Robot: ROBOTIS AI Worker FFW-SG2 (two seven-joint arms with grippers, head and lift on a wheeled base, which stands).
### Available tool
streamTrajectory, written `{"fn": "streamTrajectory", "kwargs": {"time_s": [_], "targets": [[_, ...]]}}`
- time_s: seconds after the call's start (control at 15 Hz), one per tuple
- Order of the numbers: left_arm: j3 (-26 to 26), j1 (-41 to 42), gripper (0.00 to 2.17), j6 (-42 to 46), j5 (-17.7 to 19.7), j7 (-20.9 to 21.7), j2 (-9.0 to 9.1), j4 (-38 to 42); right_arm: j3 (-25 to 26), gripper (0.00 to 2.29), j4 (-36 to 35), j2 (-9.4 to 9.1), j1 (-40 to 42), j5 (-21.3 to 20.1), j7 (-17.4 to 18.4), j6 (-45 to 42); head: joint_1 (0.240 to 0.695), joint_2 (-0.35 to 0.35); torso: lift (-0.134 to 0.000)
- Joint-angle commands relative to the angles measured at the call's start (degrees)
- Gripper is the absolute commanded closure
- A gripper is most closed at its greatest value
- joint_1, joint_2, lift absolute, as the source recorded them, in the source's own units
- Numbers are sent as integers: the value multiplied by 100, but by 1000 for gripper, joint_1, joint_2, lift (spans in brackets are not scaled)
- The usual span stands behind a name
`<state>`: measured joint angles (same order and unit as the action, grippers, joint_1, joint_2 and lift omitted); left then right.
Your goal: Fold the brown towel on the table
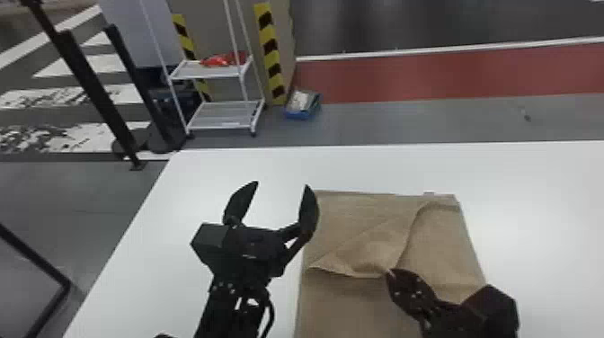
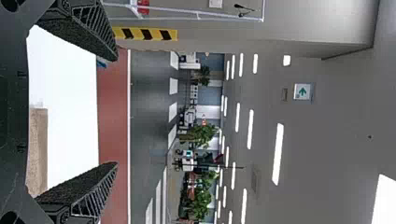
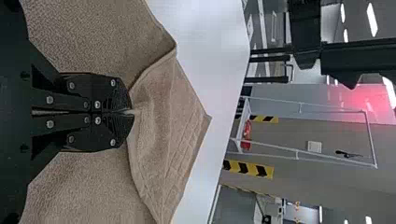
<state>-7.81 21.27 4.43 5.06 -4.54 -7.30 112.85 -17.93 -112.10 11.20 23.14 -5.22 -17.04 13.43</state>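
Closest up are the two hands, so starting there: the right hand (image 1: 389,271) is closed right down, tips pinching a small bit of the brown towel (image 1: 355,238). Right wrist view backs that up, both fingers (image 3: 105,93) pressed together with a fold of cloth caught at the very ends. A loose flap (image 3: 175,140) spreads out just past those fingertips, woven band and pointed corner included, and there's more towel on both sides of the hand.

Left hand (image 1: 282,184) is a different story, pretty much wide open. Its fingers stand well apart, up over the table (image 1: 179,180) by the towel's left edge, and in the head view the right-hand finger slightly overlaps that edge. Can't tell if it's actually touching the cloth there.

As for the towel, it lies on the white table, under the right hand and off to the right of the left one. From the right hand's pinch, one wrinkled edge runs toward the left hand's side, and a raised crease heads away to the far right corner. Way past the left hand, on the floor, you've got a white shelf rack (image 1: 224,112) with something red (image 1: 222,60) on it, and a blue bin (image 1: 303,114) next to a striped post (image 1: 272,56).
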Motion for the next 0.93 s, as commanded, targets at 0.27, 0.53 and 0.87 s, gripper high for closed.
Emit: {"fn": "streamTrajectory", "kwargs": {"time_s": [0.27, 0.53, 0.87], "targets": [[104, 44, 87, 18, -5, -64, -9, 0, 2355, 1598, -884, 75, 815, 1445, -291, -433, 695, 87, -118], [25, 44, 87, 18, -76, -64, 9, -9, 3893, 1602, -629, -65, 780, 2333, -238, -310, 695, -62, -118], [-81, 26, 87, -53, -234, -64, 0, -18, 5774, 1602, 399, -355, -705, 2456, -203, 1061, 695, -290, -118]]}}
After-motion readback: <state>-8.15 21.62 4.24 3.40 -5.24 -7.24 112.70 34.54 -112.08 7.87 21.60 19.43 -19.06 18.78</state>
